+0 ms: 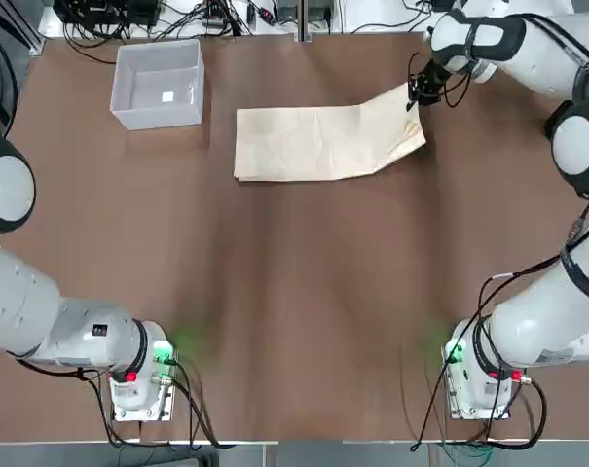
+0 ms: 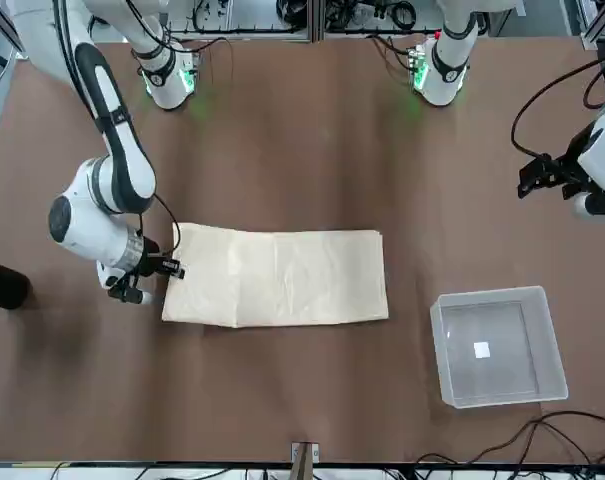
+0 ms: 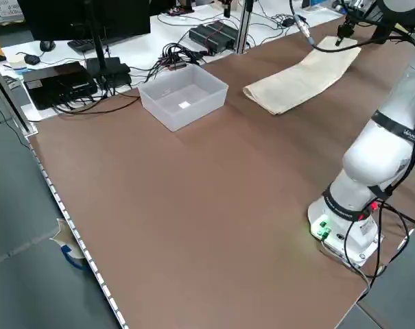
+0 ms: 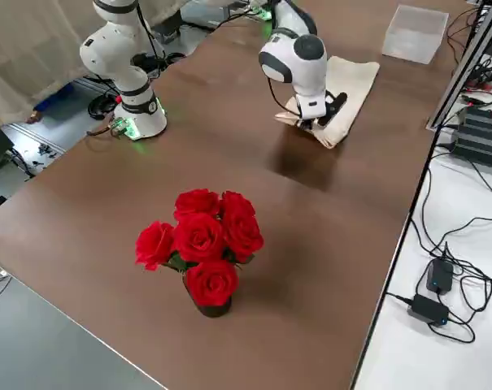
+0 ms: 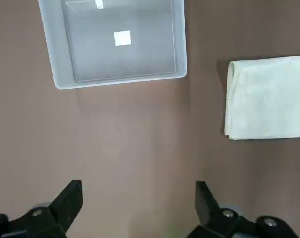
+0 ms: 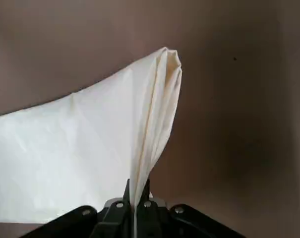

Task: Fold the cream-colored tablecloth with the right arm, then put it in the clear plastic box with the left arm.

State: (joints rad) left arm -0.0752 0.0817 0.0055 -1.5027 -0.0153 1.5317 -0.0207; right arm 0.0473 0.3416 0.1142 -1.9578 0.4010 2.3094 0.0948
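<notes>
Right wrist view shows the right gripper (image 6: 134, 201) clamped on the cream-colored tablecloth's (image 6: 85, 153) edge; left gripper (image 5: 137, 201) gapes.

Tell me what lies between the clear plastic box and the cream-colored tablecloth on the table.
Nothing: in the top view only bare brown table separates the clear plastic box from the cream-colored tablecloth. The left wrist view shows the same empty gap.

Bare surface (image 1: 304, 282) lies open between the clear plastic box (image 1: 159, 84) and the cream-colored tablecloth (image 1: 318, 143), nothing standing across it.
</notes>
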